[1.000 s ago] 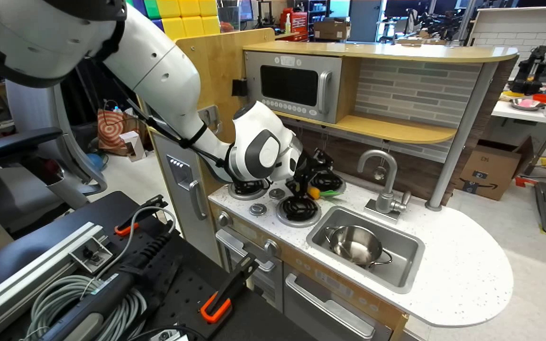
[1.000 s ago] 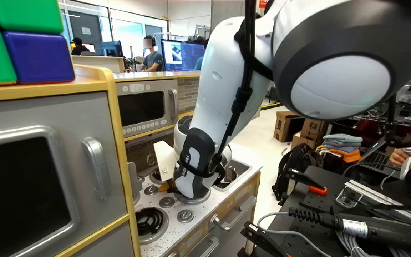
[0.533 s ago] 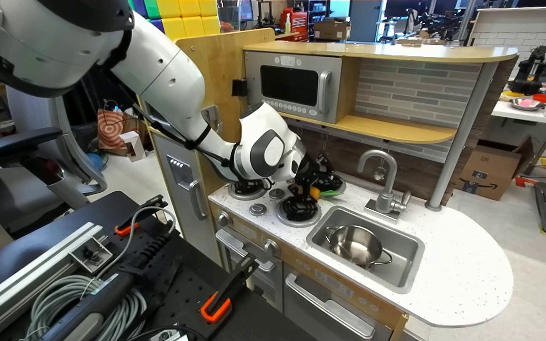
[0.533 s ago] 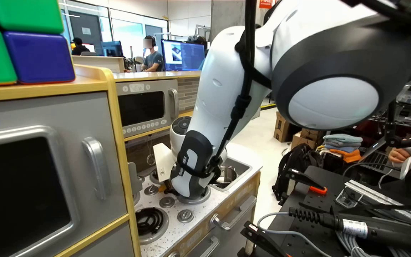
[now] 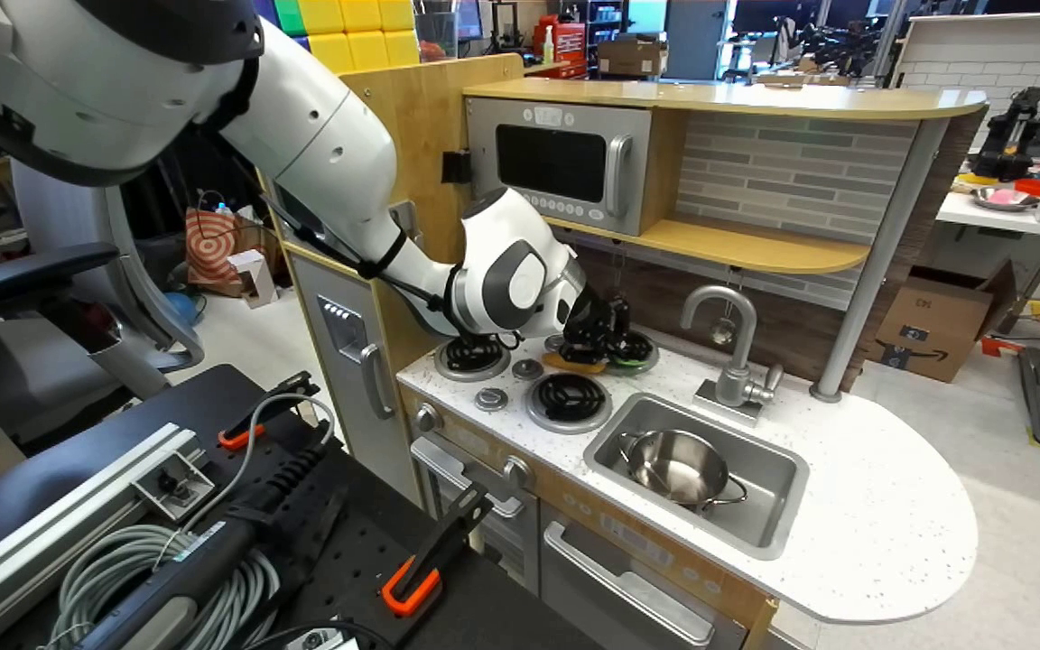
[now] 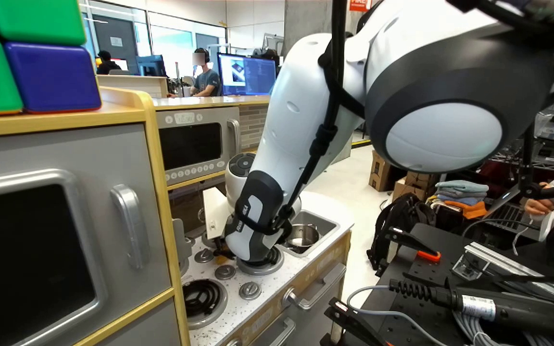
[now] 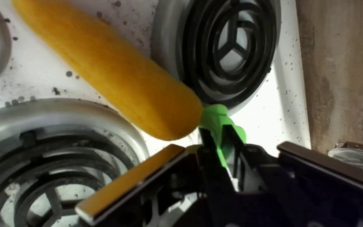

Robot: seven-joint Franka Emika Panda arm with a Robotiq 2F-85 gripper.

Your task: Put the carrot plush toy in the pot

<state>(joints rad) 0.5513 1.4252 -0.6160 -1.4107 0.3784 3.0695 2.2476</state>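
An orange carrot plush toy (image 7: 112, 69) lies on the white stove top between the burners, its green leafy end (image 7: 214, 116) beside the rear burner. My gripper (image 7: 217, 129) reaches down to those leaves, and its two black fingers are brought together with green fabric pinched between them. In an exterior view the orange body of the carrot plush toy (image 5: 574, 364) shows just below the black gripper (image 5: 608, 354). The arm covers most of the toy (image 6: 221, 259) in an exterior view. Inside the sink stands the shiny silver pot (image 5: 681, 462), with nothing visible in it.
The grey sink basin (image 5: 768, 524) lies right of the front burner (image 5: 568, 397), with a tall faucet (image 5: 737, 352) behind it. A shelf with a toy microwave (image 5: 556, 162) overhangs the back of the stove. Stove knobs (image 6: 225, 272) stick up from the counter.
My gripper has shifted slightly sideways and down at the toy's leafy end, and its fingers have come together on the leaves. More of the orange body is now visible.
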